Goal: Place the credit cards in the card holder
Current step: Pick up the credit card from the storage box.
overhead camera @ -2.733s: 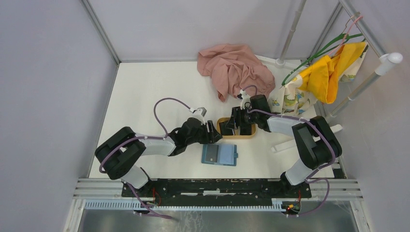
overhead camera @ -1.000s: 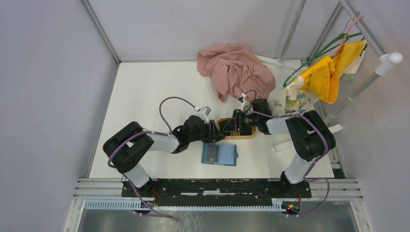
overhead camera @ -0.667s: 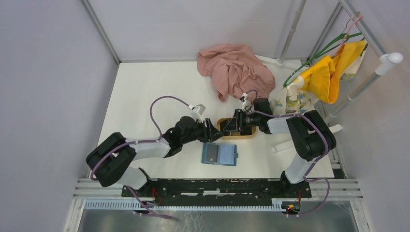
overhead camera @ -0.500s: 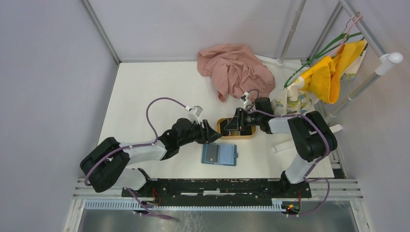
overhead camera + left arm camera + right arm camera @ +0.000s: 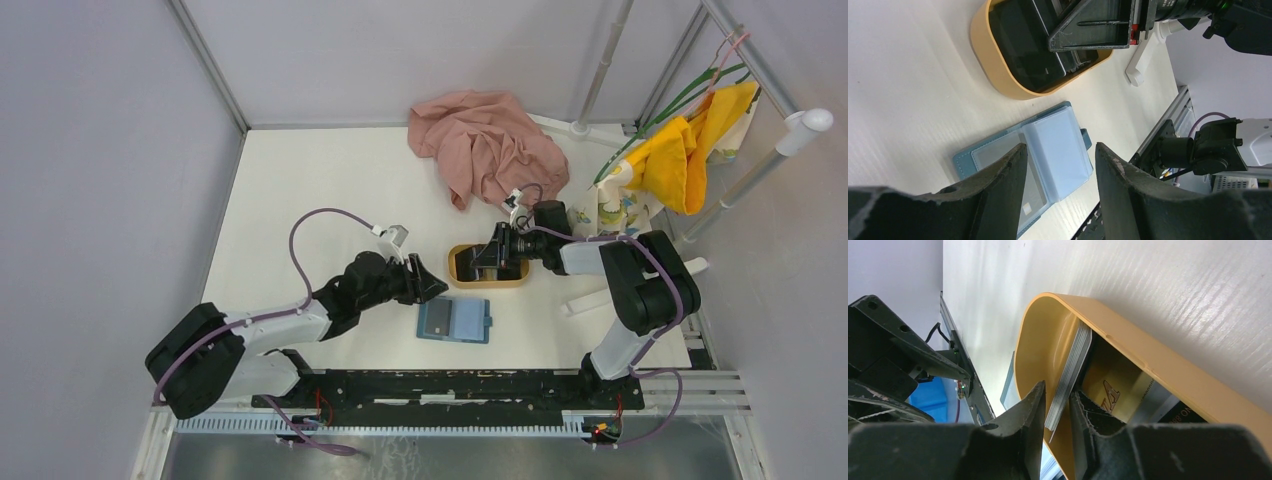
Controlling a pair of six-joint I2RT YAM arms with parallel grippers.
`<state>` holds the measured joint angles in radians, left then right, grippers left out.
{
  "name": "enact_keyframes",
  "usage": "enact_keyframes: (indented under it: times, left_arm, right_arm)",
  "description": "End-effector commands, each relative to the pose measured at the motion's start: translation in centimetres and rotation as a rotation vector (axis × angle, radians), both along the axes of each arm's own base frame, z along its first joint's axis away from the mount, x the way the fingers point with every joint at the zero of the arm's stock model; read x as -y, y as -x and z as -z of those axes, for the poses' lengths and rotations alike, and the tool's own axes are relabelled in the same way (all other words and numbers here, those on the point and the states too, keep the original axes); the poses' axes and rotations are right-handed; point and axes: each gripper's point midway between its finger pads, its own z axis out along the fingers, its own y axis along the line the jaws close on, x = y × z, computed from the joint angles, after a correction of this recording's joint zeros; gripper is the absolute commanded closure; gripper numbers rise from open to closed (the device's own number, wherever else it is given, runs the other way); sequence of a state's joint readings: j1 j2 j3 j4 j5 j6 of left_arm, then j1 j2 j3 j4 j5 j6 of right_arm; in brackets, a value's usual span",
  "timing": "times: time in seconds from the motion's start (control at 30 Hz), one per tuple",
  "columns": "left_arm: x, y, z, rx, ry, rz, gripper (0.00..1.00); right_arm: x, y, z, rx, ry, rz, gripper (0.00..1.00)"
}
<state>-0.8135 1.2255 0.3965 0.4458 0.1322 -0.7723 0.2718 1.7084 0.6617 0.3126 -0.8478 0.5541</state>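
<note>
**Cards being picked from the tray**

On the worktop (image 5: 300,200), the tan tray (image 5: 1158,370) held the credit cards (image 5: 1070,370). The card holder (image 5: 455,320) lay open just beside it. The right gripper (image 5: 1055,410) was closing around the stack's edge, while the left gripper (image 5: 1060,150) hung spread and empty. Next, probably: lift the cards clear and carry them across.

All three views are sharing the wooden tray (image 5: 488,284): top looking down from high above, left wrist slanting from nearby, right wrist hugging its rim.
</note>
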Motion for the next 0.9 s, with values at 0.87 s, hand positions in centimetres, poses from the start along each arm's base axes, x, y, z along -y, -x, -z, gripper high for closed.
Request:
enact_keyframes:
  times: [0.87]
  left_arm:
    - [-2.3,0.9,-4.1,0.161,0.088,-0.028,0.41]
  right_arm:
    - [3.2,-2.6,-2.2,0.111,0.032,0.085,0.95]
